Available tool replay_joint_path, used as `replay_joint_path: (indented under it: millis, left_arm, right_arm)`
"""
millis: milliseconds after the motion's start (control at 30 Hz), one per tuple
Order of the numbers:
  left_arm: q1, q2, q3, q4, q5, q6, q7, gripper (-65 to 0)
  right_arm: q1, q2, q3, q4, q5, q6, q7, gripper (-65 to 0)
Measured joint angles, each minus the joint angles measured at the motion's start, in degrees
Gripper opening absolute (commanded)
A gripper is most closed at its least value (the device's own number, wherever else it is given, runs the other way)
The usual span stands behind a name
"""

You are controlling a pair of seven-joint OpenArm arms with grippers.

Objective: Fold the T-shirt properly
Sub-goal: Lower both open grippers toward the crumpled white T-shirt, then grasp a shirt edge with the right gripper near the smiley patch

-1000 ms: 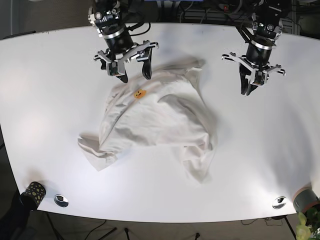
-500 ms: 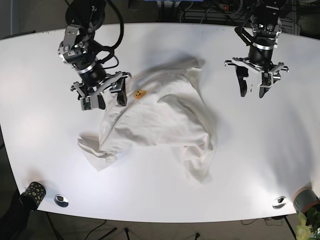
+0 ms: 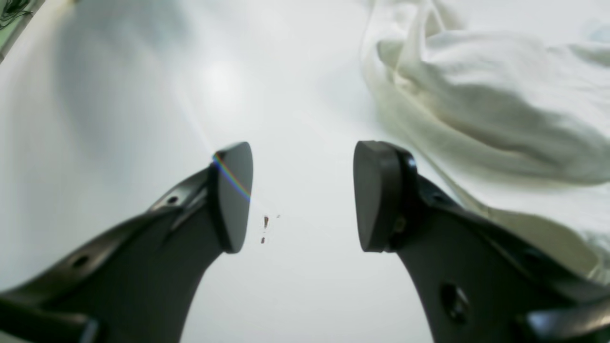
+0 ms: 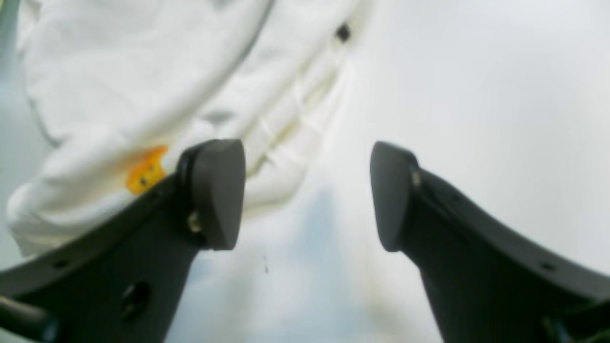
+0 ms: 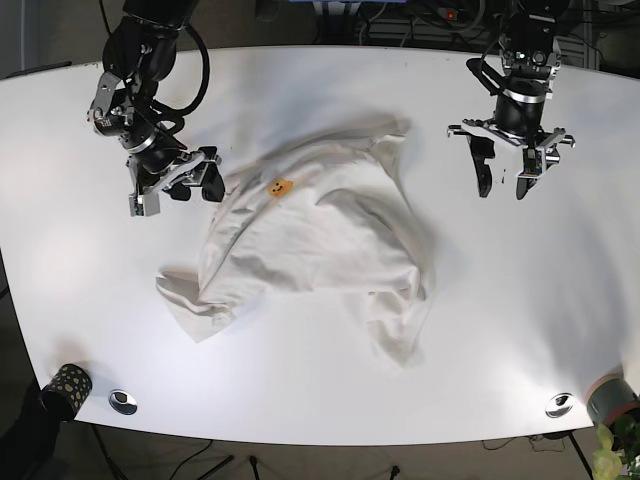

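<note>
Fingers (image 4: 214,190) of both grippers: spread, nothing pinched. T-shirt (image 5: 310,240): crumpled on table (image 5: 520,300). An outer hem is best gripped first, then flattened.

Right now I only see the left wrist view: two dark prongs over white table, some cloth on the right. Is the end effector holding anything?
Observer: No. The left end effector hangs open beside the T-shirt, apart from it.
Visitor: Is there a second arm?
Observer: Yes. The right end effector is open too, at the shirt's opposite side.
Visitor: Is the shirt folded?
Observer: No, it lies crumpled mid-table.
Visitor: Any markings?
Observer: A small orange logo sits near the edge closest to the right end effector.
</note>
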Motion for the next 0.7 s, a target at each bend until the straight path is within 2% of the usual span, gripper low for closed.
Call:
replay_joint_path:
  millis: [67, 200, 400, 700]
  left_arm:
    - [-0.15, -0.04, -0.02, -0.35, 0.02, 0.11, 0.13, -33.2]
    - [-1.36, -0.02, -0.02, -0.39, 0.0, 0.15, 0.15, -33.2]
    - [-1.27, -0.11, 0.0, -0.46, 0.02, 0.17, 0.02, -33.2]
    - [-1.4, -0.35, -0.02, -0.55, 0.11, 0.17, 0.0, -33.2]
  right_arm:
    - [-0.04, 0.0, -0.15, -1.99, 1.62, -0.02, -0.11, -37.1]
    - [-0.02, 1.22, -1.49, -4.74, 4.2, 0.35, 0.04, -42.2]
    - [1.53, 1.55, -2.73, -8.22, 4.31, 0.35, 1.03, -39.2]
    - [4.63, 0.72, -2.95, -12.09, 4.83, 0.61, 1.86, -39.6]
